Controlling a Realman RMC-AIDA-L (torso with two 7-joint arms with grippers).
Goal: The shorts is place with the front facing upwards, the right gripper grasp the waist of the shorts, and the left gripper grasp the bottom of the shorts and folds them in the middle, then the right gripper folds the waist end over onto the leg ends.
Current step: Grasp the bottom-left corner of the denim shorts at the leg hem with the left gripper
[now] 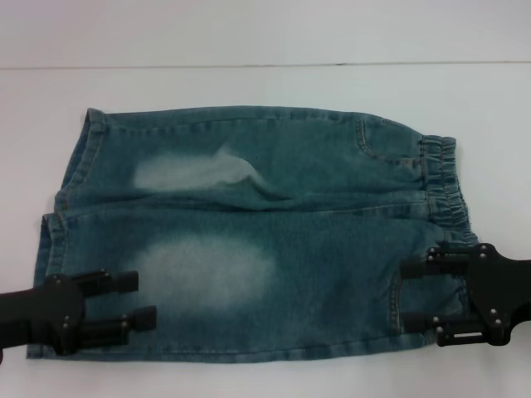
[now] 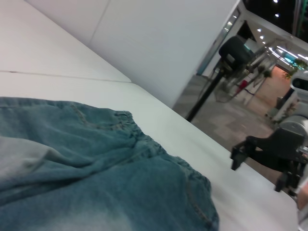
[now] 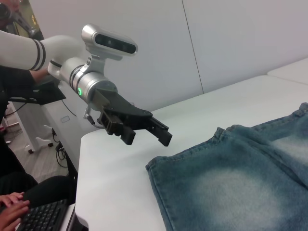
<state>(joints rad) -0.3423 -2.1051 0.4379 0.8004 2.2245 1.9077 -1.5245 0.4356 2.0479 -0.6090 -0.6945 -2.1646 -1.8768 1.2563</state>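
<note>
The denim shorts (image 1: 249, 240) lie flat on the white table (image 1: 265, 83), front up. The ruffled elastic waist (image 1: 444, 178) is at the right and the flat stitched leg ends (image 1: 50, 240) are at the left. My left gripper (image 1: 143, 298) is open, hovering over the near leg's hem corner. In the right wrist view the left gripper (image 3: 147, 137) hangs above the table, clear of the hem (image 3: 192, 151). My right gripper (image 1: 406, 295) is open over the near end of the waist. The left wrist view shows the waist (image 2: 144, 139) and the right gripper (image 2: 237, 158) beyond it.
The table's far edge meets a white wall (image 1: 265, 33). Bare table surrounds the shorts on all sides. Off the table's left end, a person's hand rests by a keyboard (image 3: 43, 216). A black fan on a stand (image 2: 226, 62) is on the floor beyond the table's right end.
</note>
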